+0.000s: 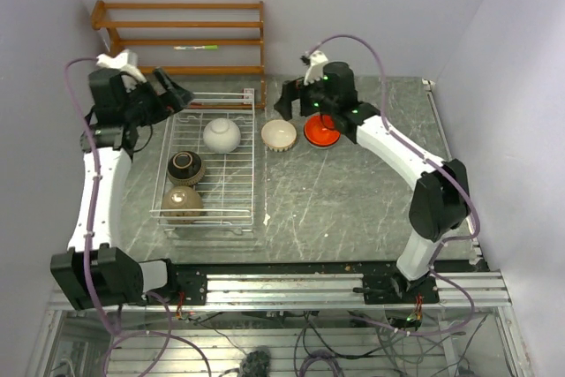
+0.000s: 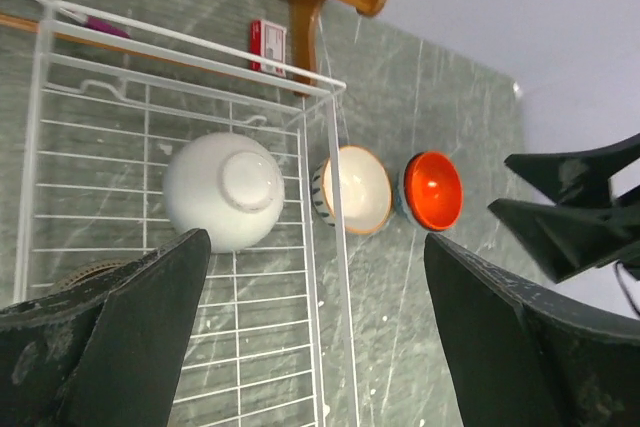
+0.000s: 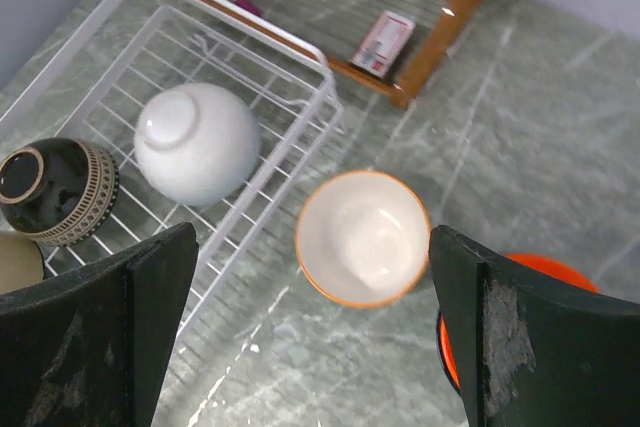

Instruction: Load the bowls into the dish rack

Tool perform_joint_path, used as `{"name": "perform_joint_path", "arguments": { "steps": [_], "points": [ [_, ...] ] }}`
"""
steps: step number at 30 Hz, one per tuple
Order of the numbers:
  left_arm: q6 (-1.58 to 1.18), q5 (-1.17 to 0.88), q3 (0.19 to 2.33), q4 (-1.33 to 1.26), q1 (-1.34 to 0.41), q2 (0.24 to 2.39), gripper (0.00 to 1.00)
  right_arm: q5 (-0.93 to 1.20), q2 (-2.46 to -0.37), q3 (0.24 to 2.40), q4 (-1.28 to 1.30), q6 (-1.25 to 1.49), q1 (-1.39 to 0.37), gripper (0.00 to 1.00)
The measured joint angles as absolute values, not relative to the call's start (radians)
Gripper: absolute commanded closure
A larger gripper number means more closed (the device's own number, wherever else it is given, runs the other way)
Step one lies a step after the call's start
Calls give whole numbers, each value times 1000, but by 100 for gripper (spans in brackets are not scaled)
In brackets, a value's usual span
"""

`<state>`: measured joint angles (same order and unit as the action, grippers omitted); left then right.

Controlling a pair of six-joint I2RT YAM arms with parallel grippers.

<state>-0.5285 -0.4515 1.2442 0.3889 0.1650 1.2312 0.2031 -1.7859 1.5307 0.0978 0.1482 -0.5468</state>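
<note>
The white wire dish rack (image 1: pixel 255 156) holds an upturned cream-white bowl (image 1: pixel 222 135), a black-brown bowl (image 1: pixel 186 167) and a tan bowl (image 1: pixel 182 204). A white bowl with an orange rim and blue pattern (image 1: pixel 279 135) and an orange-red bowl (image 1: pixel 321 131) stand upright on the table just right of the rack. My left gripper (image 1: pixel 181 94) is open and empty above the rack's far left corner. My right gripper (image 3: pixel 310 337) is open and empty, hovering above the patterned bowl (image 3: pixel 362 238), with the orange-red bowl (image 3: pixel 540 272) beside its right finger.
A brown wooden slatted shelf (image 1: pixel 181 37) stands against the back wall behind the rack. A small red-and-white card (image 3: pixel 383 42) lies at its foot. Walls close in on the left and right. A metal rail (image 1: pixel 437 130) runs along the table's right edge.
</note>
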Motion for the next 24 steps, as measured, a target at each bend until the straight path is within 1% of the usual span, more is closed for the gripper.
{"name": "perform_joint_path", "arguments": {
  "steps": [4, 9, 13, 18, 20, 24],
  "points": [
    [-471, -331, 1304, 431, 4, 1325, 5, 244, -1733, 1429, 72, 220, -470, 0],
    [-424, -141, 1329, 474, -144, 1464, 7, 296, -1681, 1324, 72, 269, -401, 0],
    [-413, -6, 1335, 495, -235, 1528, 11, 358, -1638, 1243, 46, 302, -317, 0],
    [-408, 139, 1387, 499, -345, 1599, 22, 418, -1620, 1177, 10, 334, -221, 0],
    [-408, 176, 1391, 492, -377, 1616, 24, 434, -1617, 1157, -2, 345, -195, 0],
    [-408, 211, 1397, 467, -416, 1652, 24, 455, -1614, 1137, -16, 365, -173, 0]
  ]
}}
